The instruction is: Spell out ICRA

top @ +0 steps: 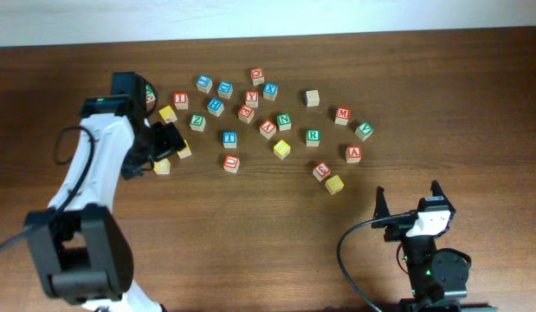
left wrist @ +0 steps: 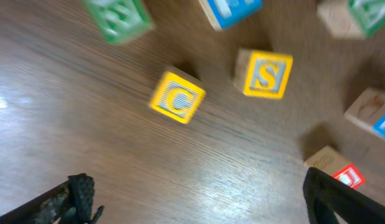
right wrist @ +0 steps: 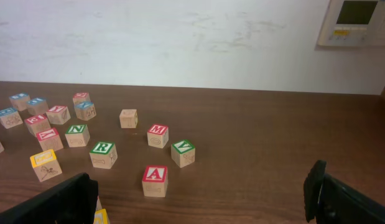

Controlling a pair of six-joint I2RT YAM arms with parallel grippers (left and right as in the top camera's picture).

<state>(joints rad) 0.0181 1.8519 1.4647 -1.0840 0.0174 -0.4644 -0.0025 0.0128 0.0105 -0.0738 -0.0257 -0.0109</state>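
Left gripper [left wrist: 198, 186] hangs wide open and empty, with the yellow C [left wrist: 177, 99] lying at its 12 o'clock; fetching the C looks to be the step in hand. Next it must advance, centre and descend clear of the S [left wrist: 265, 74] at the C's 2 o'clock. Right gripper [top: 408, 201] sits open and empty; A [top: 354, 153] lies at 4 o'clock of R [top: 313, 135].

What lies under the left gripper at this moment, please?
The wrist camera shows the yellow C cube and yellow S cube on the table below the open left gripper, untouched. Overhead, the gripper hides part of that spot.
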